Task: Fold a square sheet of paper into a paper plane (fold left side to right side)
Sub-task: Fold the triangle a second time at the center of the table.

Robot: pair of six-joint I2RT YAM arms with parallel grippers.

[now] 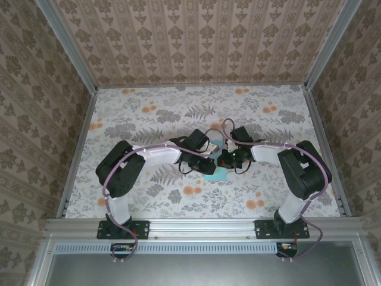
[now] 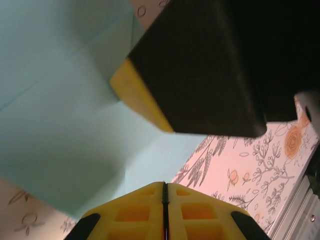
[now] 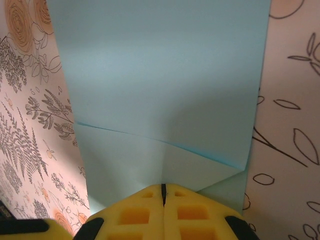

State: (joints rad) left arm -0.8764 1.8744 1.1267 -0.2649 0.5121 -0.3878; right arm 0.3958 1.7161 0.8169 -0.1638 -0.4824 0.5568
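**Q:** Now, where is the square sheet of paper (image 1: 215,174)?
**A:** Centre of the tabletop (image 1: 149,113), partly folded, under my left gripper (image 2: 165,187) and right gripper (image 3: 163,189), both closed tight, right tips pressing down. If either tip drags, the crease could skew.

The left arm (image 1: 122,170) and right arm (image 1: 303,170) bend inward from bases on the rail (image 1: 196,225) at the near edge of a floral-print table (image 1: 149,113). The left gripper (image 1: 209,165) and right gripper (image 1: 225,162) meet head-on near its middle. Turquoise paper (image 1: 216,175) lies partly folded beneath the 2 tips, its near edge showing. Patterned walls (image 1: 196,36) enclose 3 sides.
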